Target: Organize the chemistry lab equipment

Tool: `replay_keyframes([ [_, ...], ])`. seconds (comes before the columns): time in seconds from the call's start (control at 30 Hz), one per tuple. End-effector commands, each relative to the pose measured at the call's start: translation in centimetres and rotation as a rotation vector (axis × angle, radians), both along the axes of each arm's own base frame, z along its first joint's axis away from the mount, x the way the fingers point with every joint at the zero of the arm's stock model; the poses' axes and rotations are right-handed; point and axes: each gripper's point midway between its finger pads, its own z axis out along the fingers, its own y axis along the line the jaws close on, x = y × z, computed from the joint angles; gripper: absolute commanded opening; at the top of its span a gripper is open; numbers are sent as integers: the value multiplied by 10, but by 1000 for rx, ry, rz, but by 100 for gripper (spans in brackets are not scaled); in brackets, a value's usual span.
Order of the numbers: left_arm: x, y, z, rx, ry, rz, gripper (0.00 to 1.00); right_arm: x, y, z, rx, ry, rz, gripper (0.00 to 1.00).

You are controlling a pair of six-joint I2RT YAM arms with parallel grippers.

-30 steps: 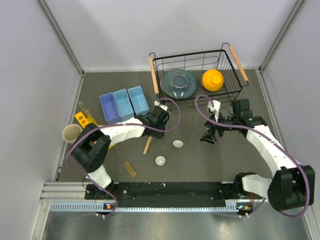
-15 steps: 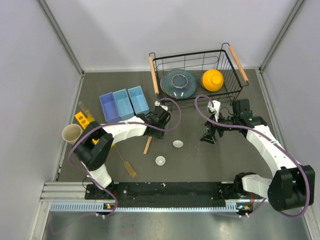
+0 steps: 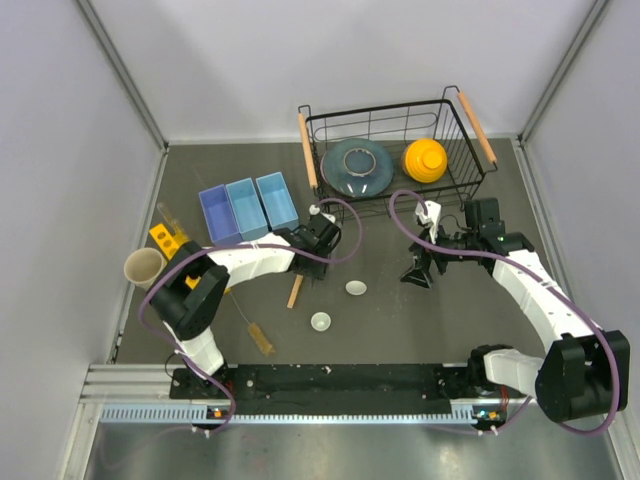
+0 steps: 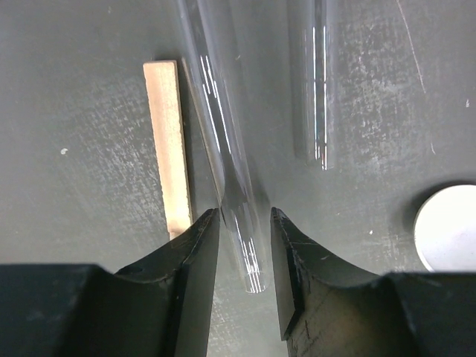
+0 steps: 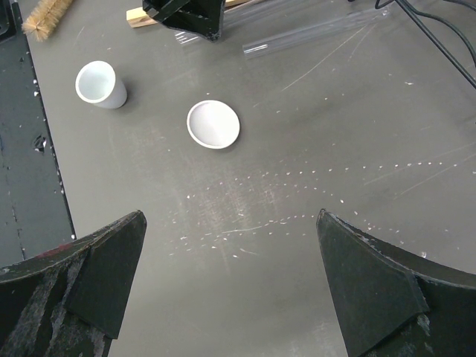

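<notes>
My left gripper (image 4: 244,216) is down at the table with its jaws still partly open, closing around the near end of a clear glass tube (image 4: 216,111). A tan wooden stick (image 4: 167,141) lies just left of it and a second clear tube (image 4: 312,89) just right. In the top view the left gripper (image 3: 310,255) is by the stick (image 3: 295,291). Two small white dishes (image 3: 355,288) (image 3: 320,321) and an amber-bristled brush (image 3: 258,335) lie nearby. My right gripper (image 3: 418,272) is wide open and empty, above bare table right of the dishes (image 5: 213,123) (image 5: 100,84).
Three light-blue bins (image 3: 248,208) stand at the back left. A black wire basket (image 3: 380,108) at the back holds a blue-grey plate (image 3: 356,166) and a yellow bowl (image 3: 425,159). A yellow block (image 3: 168,240) and a tan cup (image 3: 143,266) sit at the left.
My left gripper has shifted very slightly toward the back right. The right arm and the loose items have not moved.
</notes>
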Motion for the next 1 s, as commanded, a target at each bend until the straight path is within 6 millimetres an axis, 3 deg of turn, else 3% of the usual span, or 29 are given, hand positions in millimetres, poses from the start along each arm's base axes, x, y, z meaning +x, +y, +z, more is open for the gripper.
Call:
replay_keyframes([
  [0.0, -8, -3, -8, -24, 22, 26, 39, 6, 0, 4, 11, -42, 9, 99],
  [0.13, -12, -3, -14, -26, 34, 49, 36, 5, -1, 4, 14, -41, 9, 99],
  [0.4, -16, 1, -15, -14, 29, 83, 21, 5, 0, 6, 14, -49, 12, 99],
  [0.67, -16, 0, 10, -70, -25, 95, 13, 2, 2, 7, 29, -47, 23, 99],
  [0.97, -30, -10, 39, -206, -54, 56, 10, -1, 5, 9, 52, -35, 38, 99],
])
